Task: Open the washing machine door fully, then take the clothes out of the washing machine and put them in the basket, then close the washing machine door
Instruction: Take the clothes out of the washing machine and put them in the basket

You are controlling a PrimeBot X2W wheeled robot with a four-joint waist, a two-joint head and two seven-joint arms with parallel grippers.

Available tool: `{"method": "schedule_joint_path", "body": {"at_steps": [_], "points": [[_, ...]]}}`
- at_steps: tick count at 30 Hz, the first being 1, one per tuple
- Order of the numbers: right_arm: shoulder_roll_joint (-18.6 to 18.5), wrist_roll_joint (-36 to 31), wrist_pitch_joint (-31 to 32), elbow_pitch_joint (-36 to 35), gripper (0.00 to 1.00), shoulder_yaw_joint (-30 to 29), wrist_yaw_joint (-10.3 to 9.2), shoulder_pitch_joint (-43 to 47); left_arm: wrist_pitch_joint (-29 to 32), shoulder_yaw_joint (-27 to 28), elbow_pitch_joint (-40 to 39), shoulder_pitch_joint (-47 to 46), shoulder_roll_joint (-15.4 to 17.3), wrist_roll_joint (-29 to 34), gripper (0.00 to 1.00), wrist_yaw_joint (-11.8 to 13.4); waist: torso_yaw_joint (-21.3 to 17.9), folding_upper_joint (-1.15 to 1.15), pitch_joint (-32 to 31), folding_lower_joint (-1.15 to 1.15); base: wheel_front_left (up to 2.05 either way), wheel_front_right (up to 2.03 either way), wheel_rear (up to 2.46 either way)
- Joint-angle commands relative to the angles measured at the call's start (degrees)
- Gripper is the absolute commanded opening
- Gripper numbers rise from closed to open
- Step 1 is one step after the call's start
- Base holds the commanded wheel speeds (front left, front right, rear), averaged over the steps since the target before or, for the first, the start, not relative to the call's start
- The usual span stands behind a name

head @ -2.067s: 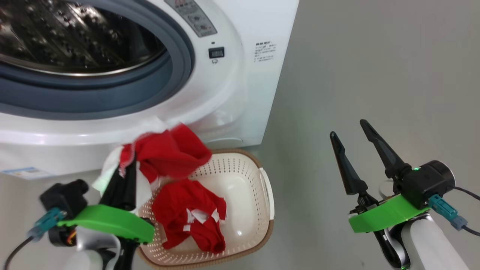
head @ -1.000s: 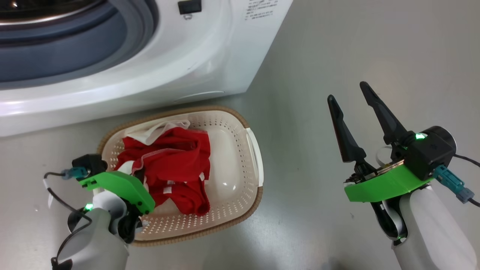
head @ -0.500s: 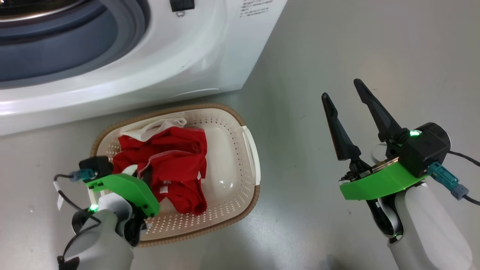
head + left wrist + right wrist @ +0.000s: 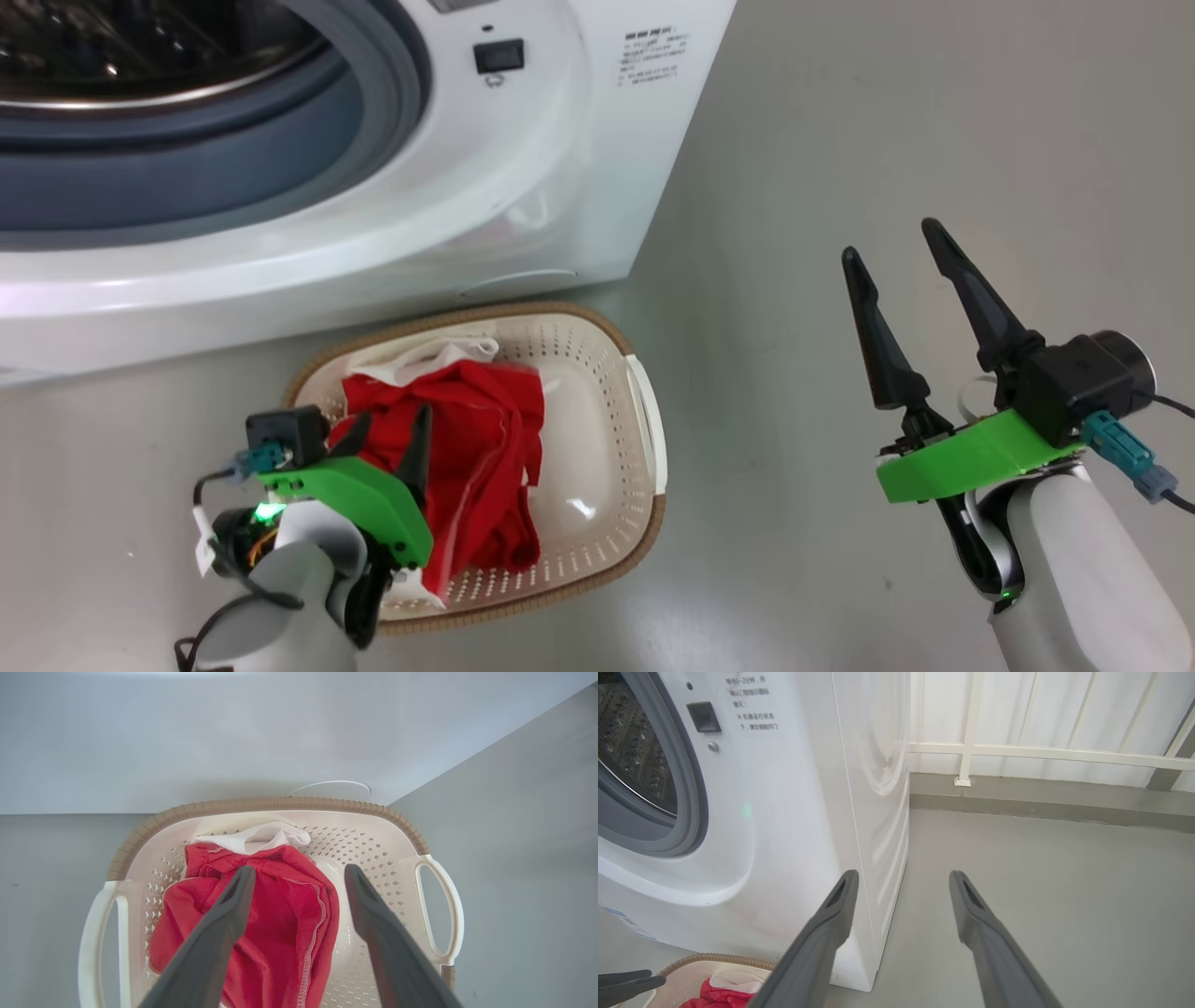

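The washing machine (image 4: 523, 187) stands at the upper left with its steel drum (image 4: 140, 47) exposed inside the grey rubber ring; its door is out of view. On the floor in front sits the cream basket (image 4: 644, 411), with the red clothes (image 4: 485, 439) heaped in its left half. My left gripper (image 4: 392, 437) hangs open just over that heap. In the left wrist view its fingers (image 4: 224, 924) spread above the red clothes (image 4: 285, 905) and the basket (image 4: 261, 805). My right gripper (image 4: 889, 245) is open and empty above the floor, to the right of the basket.
Grey floor (image 4: 887, 112) stretches right of the machine and the basket. In the right wrist view the right gripper (image 4: 902, 875) points past the washing machine's side panel (image 4: 873, 788) toward a white railing (image 4: 1041, 751) along the far edge.
My left gripper has opened and let go of the red clothes, which now lie in the basket. The head camera has tilted up a little. The right gripper stays open.
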Motion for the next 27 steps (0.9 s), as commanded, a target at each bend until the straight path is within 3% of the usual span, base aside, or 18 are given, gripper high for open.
{"method": "schedule_joint_path", "body": {"at_steps": [1, 7, 12, 27], "points": [[0.41, -0.46, -0.36, -1.19, 1.0, 0.41, 0.26, 1.7, -1.05, 0.28, -2.16, 2.48, 2.3, -0.3, 1.0, -0.29, 0.95, 0.0, -2.62, 0.0, 0.0, 0.0, 0.0], [0.79, -0.42, -0.36, -1.59, 1.0, -0.34, 0.26, 3.2, -1.68, -0.75, -10.39, 5.86, 4.83, -0.72, 1.0, -0.3, 1.43, 0.0, -6.61, 0.0, 0.0, 0.0, 0.0], [1.09, -0.19, -0.36, -2.56, 1.0, -0.81, 0.26, 4.28, -1.7, 2.39, -17.89, 9.22, 6.22, 1.32, 1.0, -0.23, 1.44, 0.0, -9.11, 0.0, 0.0, 0.0, 0.0], [1.12, 1.1, -0.36, -2.72, 1.0, -1.11, 0.26, 7.96, -1.72, 18.63, -47.0, 24.75, 4.05, 11.99, 1.0, 0.52, 1.66, 0.0, -16.59, 0.0, 0.0, 0.0, 0.0]]}}
